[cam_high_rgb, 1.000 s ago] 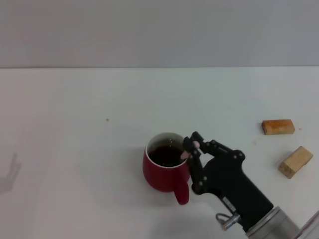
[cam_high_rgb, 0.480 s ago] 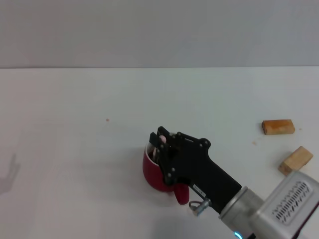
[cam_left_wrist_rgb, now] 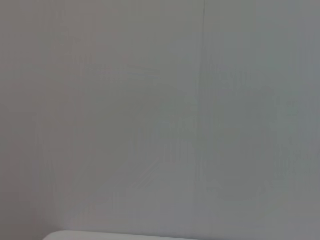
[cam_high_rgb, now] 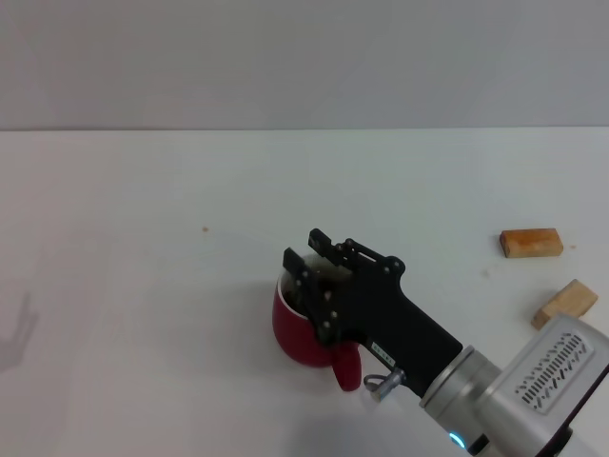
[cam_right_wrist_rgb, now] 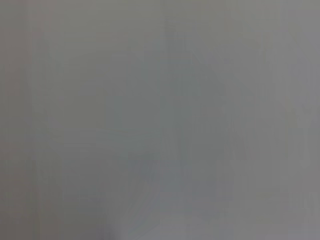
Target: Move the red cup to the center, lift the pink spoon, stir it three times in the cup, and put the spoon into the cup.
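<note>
The red cup (cam_high_rgb: pixel 291 333) stands on the white table near the middle front, its handle (cam_high_rgb: pixel 347 367) turned toward me. My right gripper (cam_high_rgb: pixel 307 250) hangs right over the cup's mouth and covers most of it. Its two black fingers (cam_high_rgb: pixel 294 262) stand apart with nothing seen between them. The pink spoon is hidden; I cannot see it in the gripper or in the cup. The liquid is hidden too. Both wrist views show only a plain grey surface. My left gripper is out of view.
An orange-brown wooden block (cam_high_rgb: pixel 531 243) and a tan wooden block (cam_high_rgb: pixel 564 305) lie at the right of the table (cam_high_rgb: pixel 143 238). My right arm's silver wrist (cam_high_rgb: pixel 514 390) fills the lower right corner.
My right gripper carried the pink spoon from the cup's right rim to over its mouth. The fingers have since spread apart and the pink spoon no longer shows between them.
</note>
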Controlling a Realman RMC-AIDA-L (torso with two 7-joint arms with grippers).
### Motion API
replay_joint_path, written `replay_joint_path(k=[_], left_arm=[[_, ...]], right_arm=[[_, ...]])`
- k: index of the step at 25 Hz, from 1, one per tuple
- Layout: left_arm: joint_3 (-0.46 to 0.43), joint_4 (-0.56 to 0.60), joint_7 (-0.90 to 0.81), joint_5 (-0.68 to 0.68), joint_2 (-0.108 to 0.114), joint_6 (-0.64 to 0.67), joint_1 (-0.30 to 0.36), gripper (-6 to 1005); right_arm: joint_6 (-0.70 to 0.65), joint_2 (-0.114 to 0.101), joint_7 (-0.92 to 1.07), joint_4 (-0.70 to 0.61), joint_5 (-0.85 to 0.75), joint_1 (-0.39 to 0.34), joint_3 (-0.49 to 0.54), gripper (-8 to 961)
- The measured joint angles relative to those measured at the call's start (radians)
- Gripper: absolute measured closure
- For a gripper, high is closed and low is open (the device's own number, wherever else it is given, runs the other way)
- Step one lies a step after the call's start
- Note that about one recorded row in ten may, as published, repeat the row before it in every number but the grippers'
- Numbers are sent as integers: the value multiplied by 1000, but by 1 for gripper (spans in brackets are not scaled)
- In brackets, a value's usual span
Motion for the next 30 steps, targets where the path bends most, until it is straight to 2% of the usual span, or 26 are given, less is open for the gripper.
replay_joint_path(k=[7,10,11,12,13,14,16,20,21,24,26,30], left_arm=[[1,0,0,1,-1,0,-1,147],[1,0,0,1,-1,0,-1,147],[1,0,0,1,-1,0,-1,147],[1,-1,0,1,-1,0,0,147],[1,-3,0,1,-2,0,2,147],[2,-7,0,1,-2,0,5,147],[2,-7,0,1,-2,0,5,147],[2,-12,8,1,-2,22,17,147],[2,-12,9,0,-2,26,19,147],[2,-12,9,0,-2,44,27,147],[2,-12,10,0,-2,51,30,147],[1,-12,11,0,-2,107,42,147]], right_arm=[[-45,0,0,1,0,-23,3,638],[-148,0,-8,-12,5,-84,42,496],[-148,0,-8,-12,5,-84,42,449],[-186,-1,-9,-28,5,-123,83,402],[-186,-1,-9,-28,5,-123,83,388],[-215,-2,-9,-46,6,-165,133,374],[-224,-3,-9,-51,6,-183,154,347],[-254,-10,5,-62,7,-294,280,258],[-254,-10,5,-62,7,-294,280,245],[-333,-11,12,-80,7,-366,315,206],[-355,-10,14,-86,8,-380,319,180],[-462,0,23,-135,68,-417,304,180]])
